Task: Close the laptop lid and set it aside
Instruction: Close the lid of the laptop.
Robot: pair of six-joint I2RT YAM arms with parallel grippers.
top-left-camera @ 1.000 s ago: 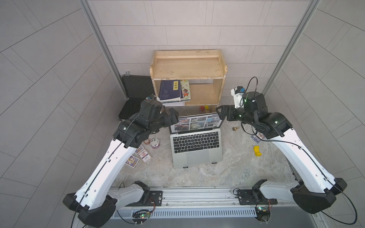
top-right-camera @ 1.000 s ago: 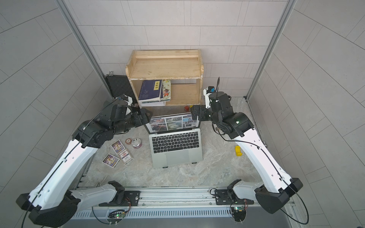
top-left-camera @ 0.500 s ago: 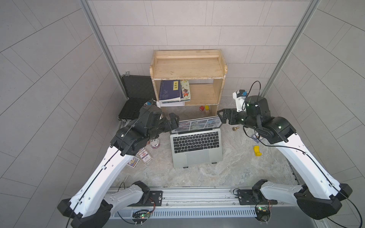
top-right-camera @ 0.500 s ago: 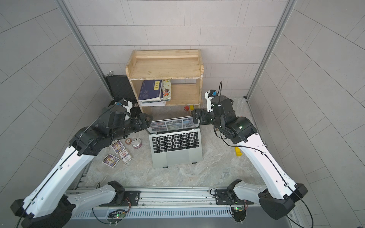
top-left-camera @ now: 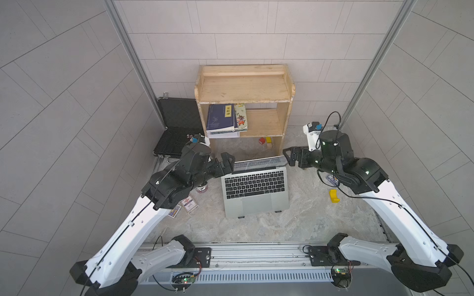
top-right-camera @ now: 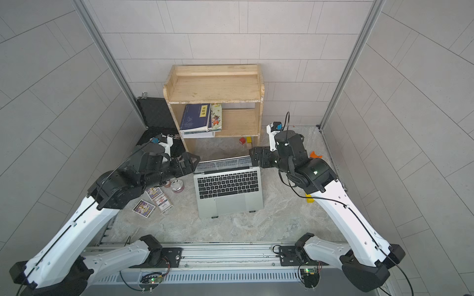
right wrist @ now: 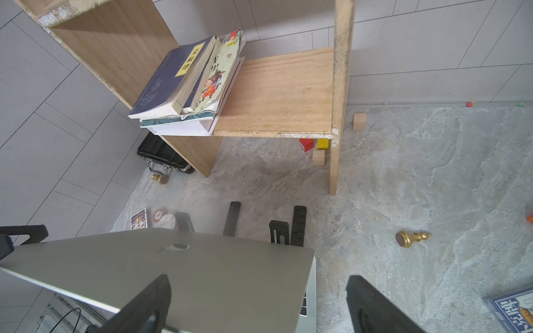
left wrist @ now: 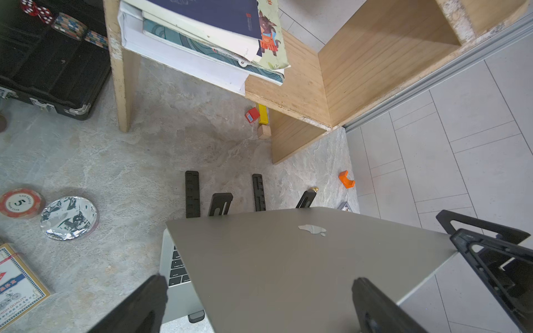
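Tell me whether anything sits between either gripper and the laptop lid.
Nothing visible does. The left gripper and the right gripper, jaws open, are right at the two top corners of the partly closed laptop lid, with no object in between. The keyboard under it is bare too.

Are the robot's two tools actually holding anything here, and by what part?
Nothing is gripped. The left tool and right tool both stand open at the top corners of the laptop lid, near or against it, not clamped.
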